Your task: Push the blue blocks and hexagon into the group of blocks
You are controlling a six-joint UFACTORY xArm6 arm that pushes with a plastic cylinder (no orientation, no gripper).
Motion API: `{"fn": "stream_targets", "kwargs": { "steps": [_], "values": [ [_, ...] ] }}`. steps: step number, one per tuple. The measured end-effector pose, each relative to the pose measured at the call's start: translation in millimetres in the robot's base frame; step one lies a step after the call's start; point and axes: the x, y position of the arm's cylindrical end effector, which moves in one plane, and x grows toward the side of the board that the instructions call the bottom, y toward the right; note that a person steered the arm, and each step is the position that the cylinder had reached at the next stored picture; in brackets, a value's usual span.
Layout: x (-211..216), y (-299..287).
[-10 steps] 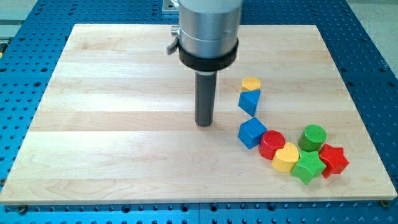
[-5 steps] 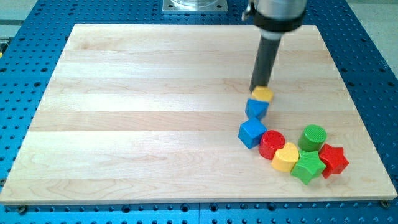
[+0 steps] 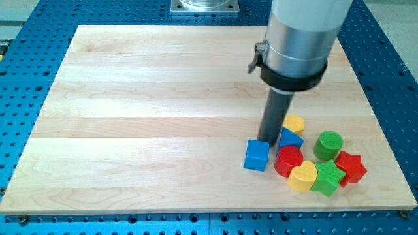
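My tip point(image 3: 269, 139) rests on the board just above the blue cube point(image 3: 257, 155) and against the left side of the blue triangular block point(image 3: 290, 139). The yellow hexagon point(image 3: 294, 123) sits just above the blue triangular block, touching it. Below them lies the group: a red cylinder point(image 3: 288, 160), a yellow heart point(image 3: 302, 176), a green star point(image 3: 327, 178), a red star point(image 3: 351, 167) and a green cylinder point(image 3: 328, 145). The blue triangular block touches the red cylinder. The blue cube stands just left of the red cylinder.
The wooden board point(image 3: 130, 117) lies on a blue perforated table point(image 3: 19, 78). The arm's wide grey body point(image 3: 297, 39) hangs over the board's upper right. A metal mount point(image 3: 204, 6) sits at the view's top edge.
My tip went from the board's middle up to the hexagon, then down. The hexagon and blue triangular block slid down-right into the group. The blue cube shifted left and down.
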Motion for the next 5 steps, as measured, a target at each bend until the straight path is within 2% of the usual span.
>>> {"fn": "stream_targets", "kwargs": {
  "steps": [1, 2, 5],
  "values": [
    [0.6, -97.1],
    [53.0, -88.4],
    [68.7, -27.9]
  ]
}}
